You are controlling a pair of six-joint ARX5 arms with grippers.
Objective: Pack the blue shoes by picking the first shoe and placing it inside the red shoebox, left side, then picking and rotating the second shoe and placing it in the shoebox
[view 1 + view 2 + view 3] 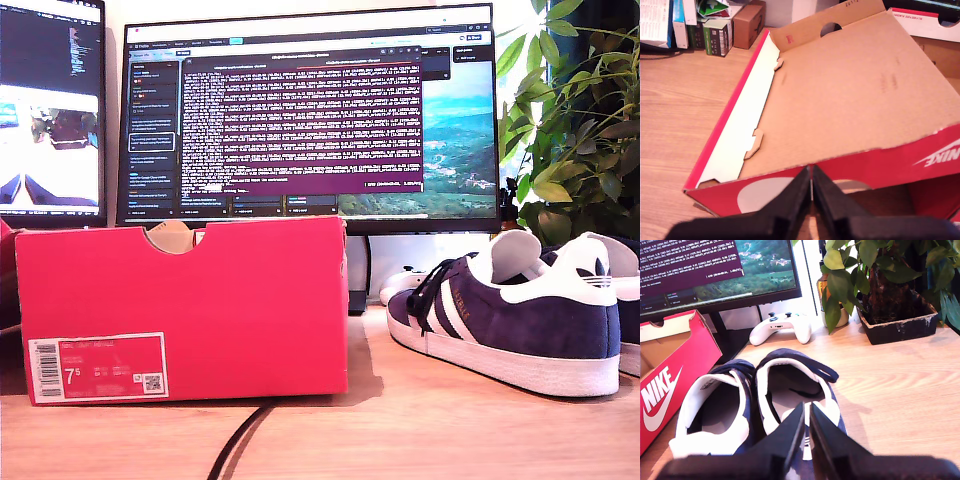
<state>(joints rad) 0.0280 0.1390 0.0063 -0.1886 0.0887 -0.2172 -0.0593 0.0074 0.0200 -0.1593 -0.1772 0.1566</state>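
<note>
Two blue shoes [760,405] stand side by side on the pale wooden worktop [900,390], just beside the red shoebox [180,300], which sits open with its brown inside bare. My first claw [811,187] hangs over the box's near wall, fingers pressed together on nothing. My second claw [807,432] hangs above the shoes' heel end, likewise closed and empty. Behind stand two lit monitors [310,115], a white game controller [781,327] and a potted plant [890,290].
</note>
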